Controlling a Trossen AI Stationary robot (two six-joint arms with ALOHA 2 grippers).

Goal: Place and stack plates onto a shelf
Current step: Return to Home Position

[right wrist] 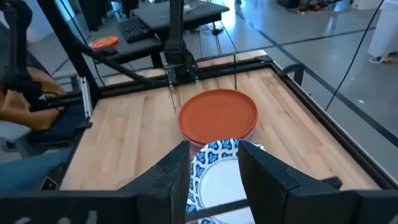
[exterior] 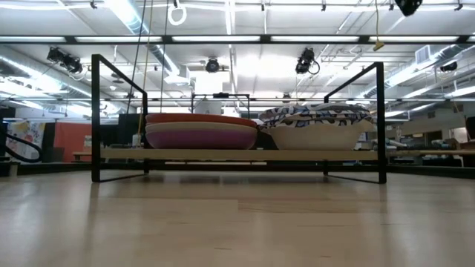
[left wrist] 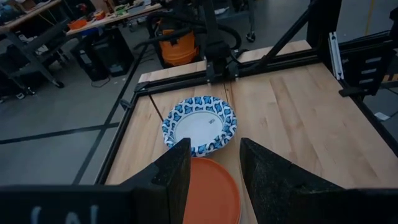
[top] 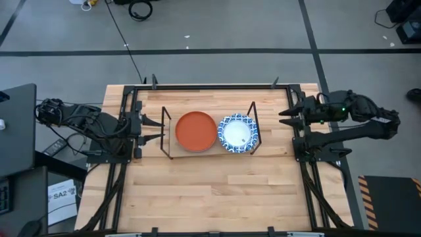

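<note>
The shelf (top: 170,135), a low black-rod rack with a light wooden board, stands mid-table. On its board rest two stacks: one topped by an orange plate (top: 195,130) over a magenta one (exterior: 200,136), and one of blue-and-white patterned plates (top: 238,132) beside it. My left gripper (top: 158,129) hovers open just left of the shelf, its fingers (left wrist: 168,177) framing the orange plate (left wrist: 210,190). My right gripper (top: 284,117) is open near the table's right edge, its fingers (right wrist: 171,174) pointing at the patterned plates (right wrist: 214,177).
The table's black metal frame (top: 217,86) runs around the wooden top. Bare wood (top: 217,191) lies between the shelf and the near edge. A black box (top: 16,128) and papers (top: 62,197) sit off the table's left side. A person's hand (right wrist: 25,102) shows beyond the table.
</note>
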